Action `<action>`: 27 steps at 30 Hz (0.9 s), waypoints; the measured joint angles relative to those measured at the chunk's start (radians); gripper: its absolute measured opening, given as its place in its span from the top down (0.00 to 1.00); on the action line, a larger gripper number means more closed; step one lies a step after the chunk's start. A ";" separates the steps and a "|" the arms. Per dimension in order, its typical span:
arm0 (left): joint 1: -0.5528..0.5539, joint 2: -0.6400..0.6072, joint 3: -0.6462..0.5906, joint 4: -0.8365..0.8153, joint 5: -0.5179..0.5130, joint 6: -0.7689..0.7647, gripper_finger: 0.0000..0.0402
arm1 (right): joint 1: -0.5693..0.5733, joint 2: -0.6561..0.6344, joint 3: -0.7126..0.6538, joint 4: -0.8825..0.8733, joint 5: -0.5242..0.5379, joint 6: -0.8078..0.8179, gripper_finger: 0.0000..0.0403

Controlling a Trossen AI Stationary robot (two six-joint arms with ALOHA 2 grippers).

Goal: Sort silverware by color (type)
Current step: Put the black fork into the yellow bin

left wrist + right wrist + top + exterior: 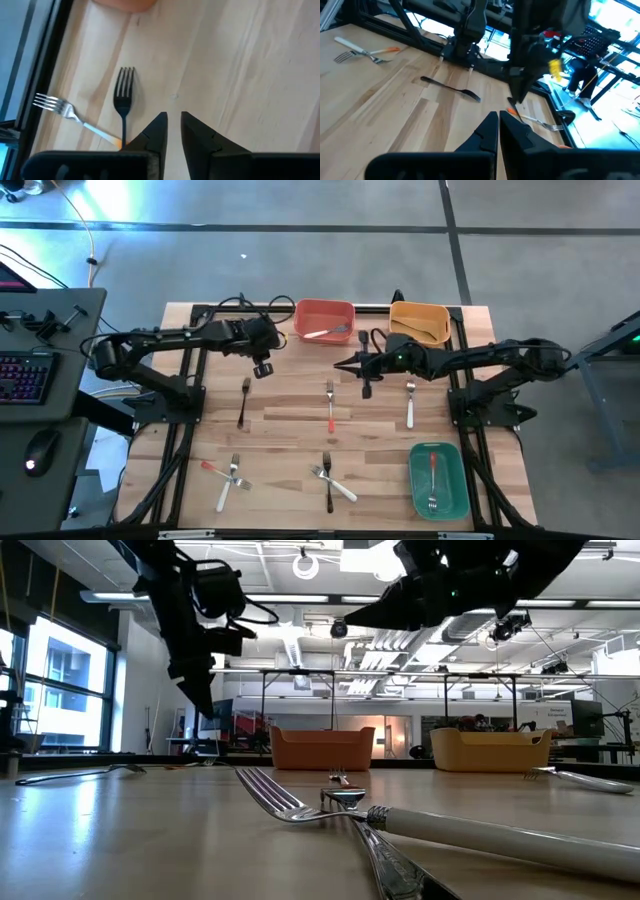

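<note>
Silverware lies scattered on the wooden table (pixel 290 430): a black fork (pixel 244 402), a red-handled fork (pixel 330 406), a white-handled fork (pixel 410 406), and two crossed pairs near the front (pixel 228 474) (pixel 330 478). My left gripper (pixel 262 369) hangs above the table near the red-orange bin (pixel 324 308), pointing steeply down, open by a narrow gap (pixel 173 120) with nothing in it; the black fork (pixel 124 97) lies beside it. My right gripper (pixel 338 365) hovers near level at mid-table, shut (pixel 498 116) and empty.
The red-orange bin holds a white-handled fork (pixel 322 333). A yellow bin (pixel 419 311) stands at the far edge to its right. A green bin (pixel 440 490) at the front right holds a red-handled fork (pixel 432 470). Black frame rails (pixel 190 395) run along both table sides.
</note>
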 joint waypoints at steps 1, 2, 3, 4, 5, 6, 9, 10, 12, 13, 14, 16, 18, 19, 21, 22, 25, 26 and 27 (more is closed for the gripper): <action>0.000 0.004 0.000 -0.006 0.000 0.001 0.87 | 0.000 -0.018 0.000 -0.022 0.000 0.000 1.00; 0.000 0.009 0.000 -0.011 -0.003 0.001 0.86 | 0.000 -0.040 0.000 -0.045 0.000 0.000 1.00; 0.002 0.012 0.000 -0.016 -0.003 0.002 0.84 | 0.000 -0.062 0.000 -0.066 0.000 -0.002 1.00; 0.007 0.016 0.000 -0.024 -0.003 0.008 0.83 | 0.000 -0.087 0.000 -0.083 -0.002 -0.005 1.00; 0.012 0.020 0.000 -0.027 -0.003 0.015 0.82 | 0.000 -0.110 0.000 -0.097 -0.004 -0.007 1.00; 0.019 0.027 0.000 -0.027 -0.003 0.019 0.81 | 0.000 -0.133 0.001 -0.113 -0.004 -0.006 1.00; 0.053 0.048 0.000 -0.026 -0.003 0.042 0.77 | 0.000 -0.188 0.001 -0.160 -0.007 0.023 1.00; 0.066 0.057 0.000 -0.020 -0.003 0.045 0.75 | 0.001 -0.202 0.001 -0.182 -0.007 0.037 1.00; 0.097 0.080 0.000 -0.014 -0.003 0.045 0.73 | 0.001 -0.217 0.001 -0.211 -0.007 0.056 1.00; 0.113 0.092 0.000 -0.010 -0.003 0.046 0.71 | 0.001 -0.219 0.001 -0.231 -0.007 0.059 1.00; 0.128 0.105 0.000 -0.004 -0.003 0.053 0.70 | 0.001 -0.219 0.001 -0.245 -0.007 0.062 1.00; 0.153 0.134 0.000 0.009 0.001 0.076 0.67 | 0.001 -0.215 0.001 -0.250 -0.007 0.059 1.00; 0.176 0.164 0.000 0.027 0.031 0.097 0.64 | 0.001 -0.207 0.001 -0.251 -0.007 0.056 1.00; 0.185 0.179 0.000 0.044 0.051 0.108 0.63 | 0.001 -0.204 0.001 -0.252 -0.007 0.056 1.00; 0.200 0.211 -0.001 0.087 0.058 0.128 0.61 | 0.001 -0.202 0.001 -0.252 -0.007 0.056 1.00; 0.206 0.228 -0.001 0.120 0.058 0.140 0.60 | 0.001 -0.202 0.001 -0.252 -0.007 0.056 1.00; 0.219 0.276 -0.001 0.184 0.056 0.179 0.59 | 0.001 -0.202 0.001 -0.257 -0.007 0.056 1.00; 0.223 0.290 -0.001 0.199 0.047 0.193 0.59 | 0.001 -0.202 0.001 -0.258 -0.007 0.055 1.00; 0.225 0.303 -0.001 0.209 0.031 0.206 0.59 | 0.001 -0.202 0.001 -0.258 -0.007 0.052 1.00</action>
